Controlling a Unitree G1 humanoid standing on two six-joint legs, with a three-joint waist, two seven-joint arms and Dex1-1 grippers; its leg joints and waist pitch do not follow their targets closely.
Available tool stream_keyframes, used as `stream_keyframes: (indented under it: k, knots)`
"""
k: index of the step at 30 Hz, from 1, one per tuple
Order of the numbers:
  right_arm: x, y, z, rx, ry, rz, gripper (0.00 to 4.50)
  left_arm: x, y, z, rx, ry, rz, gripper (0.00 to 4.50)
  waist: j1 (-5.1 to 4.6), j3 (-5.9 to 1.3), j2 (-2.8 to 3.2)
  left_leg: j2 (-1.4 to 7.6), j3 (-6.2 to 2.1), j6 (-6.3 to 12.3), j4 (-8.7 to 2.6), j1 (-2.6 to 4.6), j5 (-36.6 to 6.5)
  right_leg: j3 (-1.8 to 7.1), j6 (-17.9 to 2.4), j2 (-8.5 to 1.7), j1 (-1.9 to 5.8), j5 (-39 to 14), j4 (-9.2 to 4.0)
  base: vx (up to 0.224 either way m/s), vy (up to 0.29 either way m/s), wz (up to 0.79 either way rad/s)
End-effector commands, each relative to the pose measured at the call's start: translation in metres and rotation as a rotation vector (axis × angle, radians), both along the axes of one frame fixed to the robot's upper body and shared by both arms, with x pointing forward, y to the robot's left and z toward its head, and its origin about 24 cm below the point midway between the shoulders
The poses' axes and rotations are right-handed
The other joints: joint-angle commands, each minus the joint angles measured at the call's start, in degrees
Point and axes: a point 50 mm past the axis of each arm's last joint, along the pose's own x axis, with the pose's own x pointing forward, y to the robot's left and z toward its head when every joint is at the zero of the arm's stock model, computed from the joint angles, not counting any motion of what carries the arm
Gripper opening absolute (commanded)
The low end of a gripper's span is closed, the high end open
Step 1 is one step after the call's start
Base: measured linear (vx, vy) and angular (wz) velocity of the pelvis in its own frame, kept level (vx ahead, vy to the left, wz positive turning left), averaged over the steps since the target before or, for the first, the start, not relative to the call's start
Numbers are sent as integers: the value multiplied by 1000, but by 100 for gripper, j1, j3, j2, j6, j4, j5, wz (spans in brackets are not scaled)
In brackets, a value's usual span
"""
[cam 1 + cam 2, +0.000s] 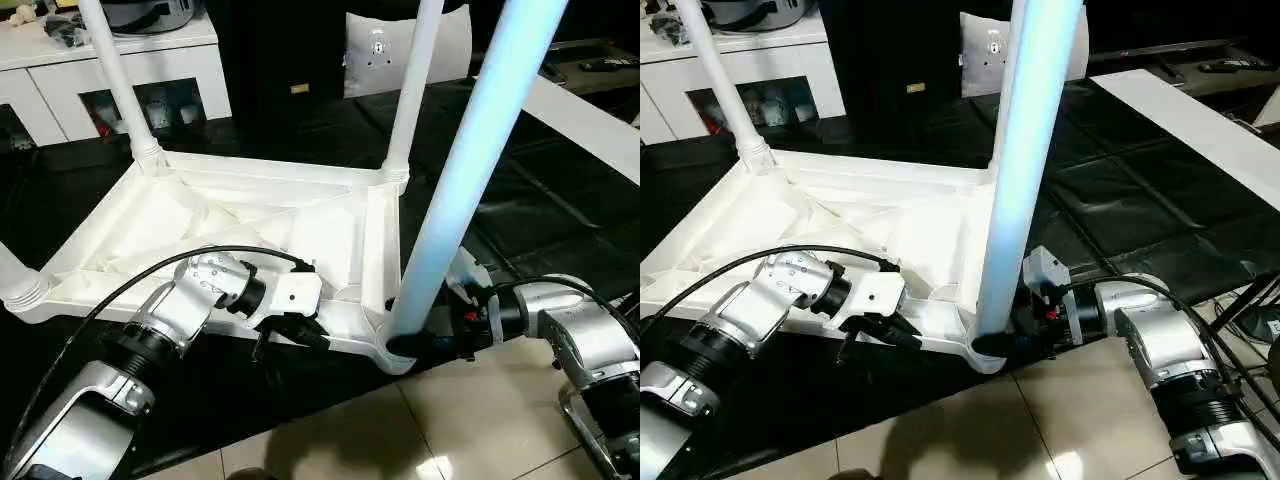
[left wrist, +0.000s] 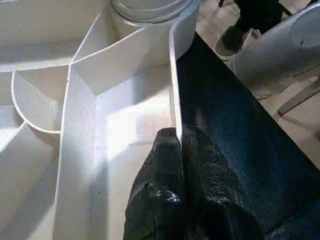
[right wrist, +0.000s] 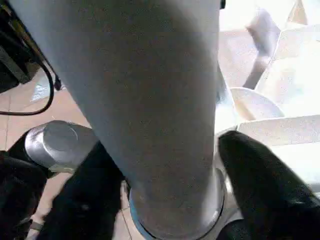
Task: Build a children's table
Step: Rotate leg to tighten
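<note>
The table top [image 1: 250, 225] lies upside down on a work table covered with a black sheet, ribbed side up. 4 legs stand in its corner sockets: 2 at the far corners [image 1: 118, 80] and [image 1: 412, 85], 1 at the near left corner [image 1: 18, 282], and the near right leg [image 1: 470, 170], large in the head views.

The step in hand looks like seating this last leg. The left pincer [image 2: 179, 150] is shut on the thin near rim of the top, 1 finger on each side of the wall, holding the top steady. The right pincer [image 3: 165, 185] straddles the base of the near right leg just above its socket [image 1: 400, 350] — its fingers [image 3: 260, 175] stand on either side of the tube, with a gap showing on 1 side, so I cannot tell whether it truly grips or merely brackets the leg.

How deep the leg sits is hidden by the pincer. Judging from this, the task is nearly done. Next, the leg probably needs a firm push or twist down into the socket while the left holds the rim — then both can let go and the table can be turned upright.
</note>
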Motion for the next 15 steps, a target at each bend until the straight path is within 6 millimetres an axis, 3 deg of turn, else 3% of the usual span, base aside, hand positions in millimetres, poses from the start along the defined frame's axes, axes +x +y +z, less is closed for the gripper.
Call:
stream_keyframes:
  k: [1, 7, 12, 13, 15]
  knots:
    - [-2, 2, 4, 12, 4, 29, 278, -7, -5, -9, 48, 36, -74, 0, -25, -353, -37, 250, -35, 510, -361, 38, -696, 307, -1511, -341, 302, -209, -382, 0, 0, 0]
    - [-3, 2, 3, 21, 17, 33, 225, -8, -6, -10, 29, 50, -67, 0, -20, -360, -47, 245, -33, 515, -350, 34, -620, 307, -1515, -342, 304, -162, -374, 0, 0, 0]
    - [0, 8, 2, 55, 2, -47, 209, -9, -11, -8, -38, 78, -20, 0, -38, -356, -43, 245, -35, 505, -357, 30, -617, 306, -1508, -344, 310, -162, -373, 0, 0, 0]
    - [12, 16, -2, 37, -32, -212, 208, -7, -17, -7, -80, 94, 73, 0, -44, -342, -19, 241, -37, 476, -364, 30, -713, 299, -1487, -345, 302, -335, -396, 0, 0, 0]
    - [20, 21, -3, 38, -40, -308, 206, -5, -20, -7, -97, 97, 135, 0, -111, -296, -37, 229, -36, 297, -405, 22, -896, 304, -1410, -335, 281, -748, -428, 0, 0, 0]
